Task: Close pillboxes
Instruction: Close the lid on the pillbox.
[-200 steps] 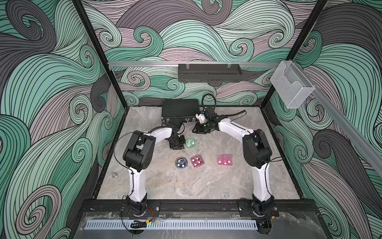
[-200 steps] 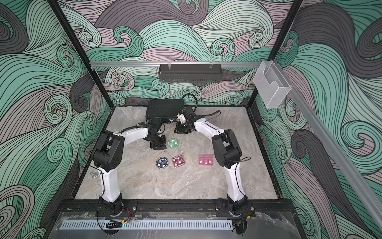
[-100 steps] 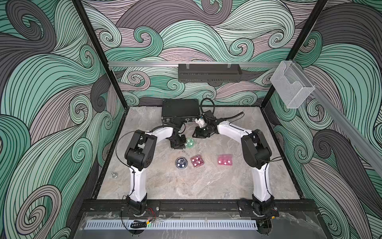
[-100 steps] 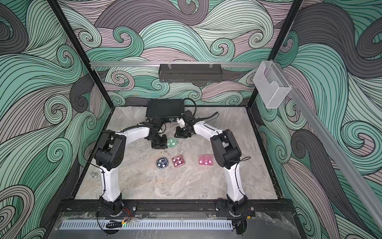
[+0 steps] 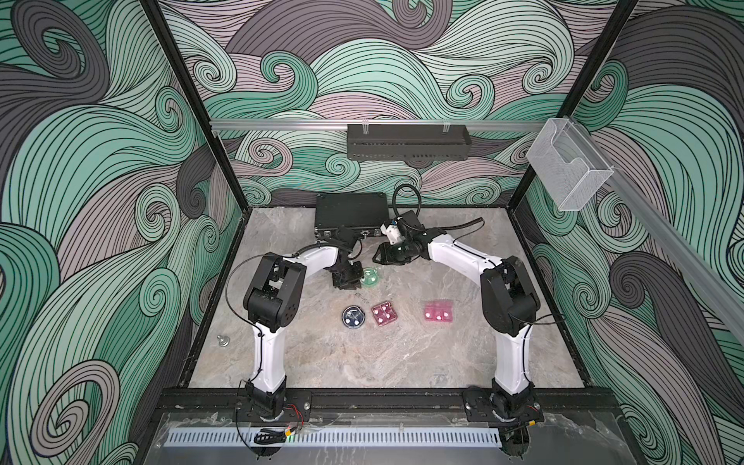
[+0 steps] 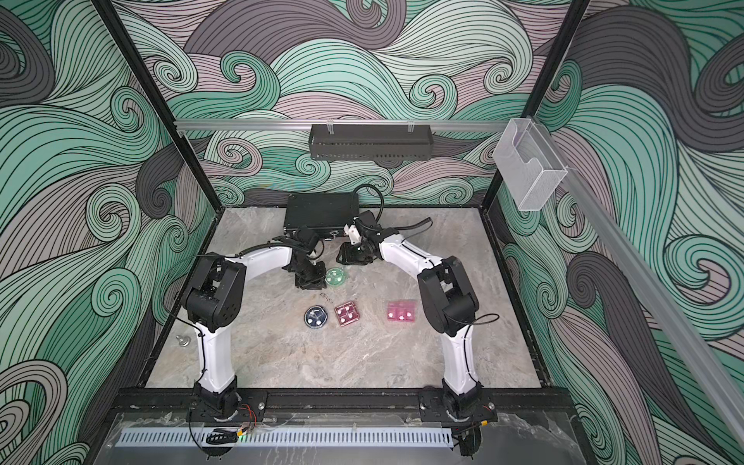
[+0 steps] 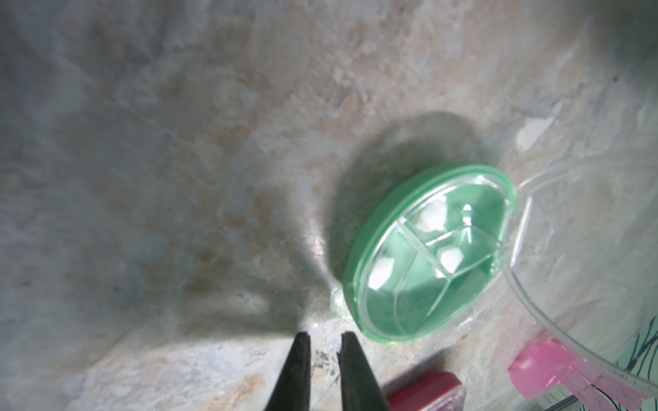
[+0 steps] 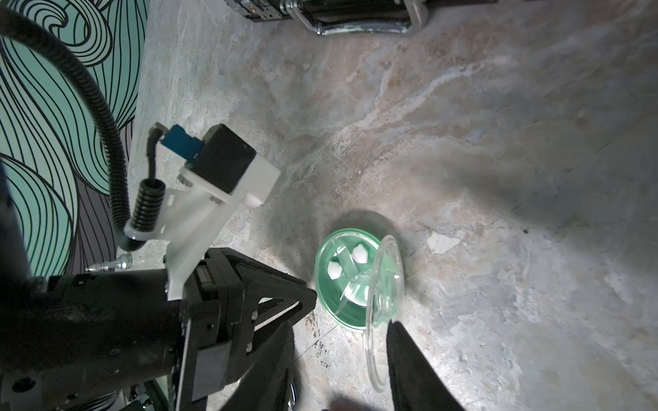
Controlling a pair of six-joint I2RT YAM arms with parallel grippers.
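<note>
The round green pillbox (image 5: 370, 277) (image 6: 336, 276) lies at mid-table with white pills in it. Its clear lid (image 8: 386, 284) stands up on edge, also seen as the lid (image 7: 527, 227) in the left wrist view. My right gripper (image 8: 340, 323) (image 5: 377, 259) hangs over it, open, with the lid just inside one finger (image 8: 402, 348). My left gripper (image 7: 324, 338) (image 5: 357, 277) is shut and empty, its tips close beside the green rim. Nearer the front lie the dark blue pillbox (image 5: 353, 317), the dark pink pillbox (image 5: 384, 313) and the light pink pillbox (image 5: 438, 311).
A black briefcase (image 5: 349, 215) with a metal handle (image 8: 356, 25) lies at the back of the table, just behind both grippers. A small metal piece (image 5: 222, 341) sits on the table near its left edge. A black shelf (image 5: 406, 141) and a clear holder (image 5: 567, 169) hang on the walls.
My right gripper has come forward and left over the green pillbox and its jaws have spread apart. The left gripper stays beside the box, still shut.
</note>
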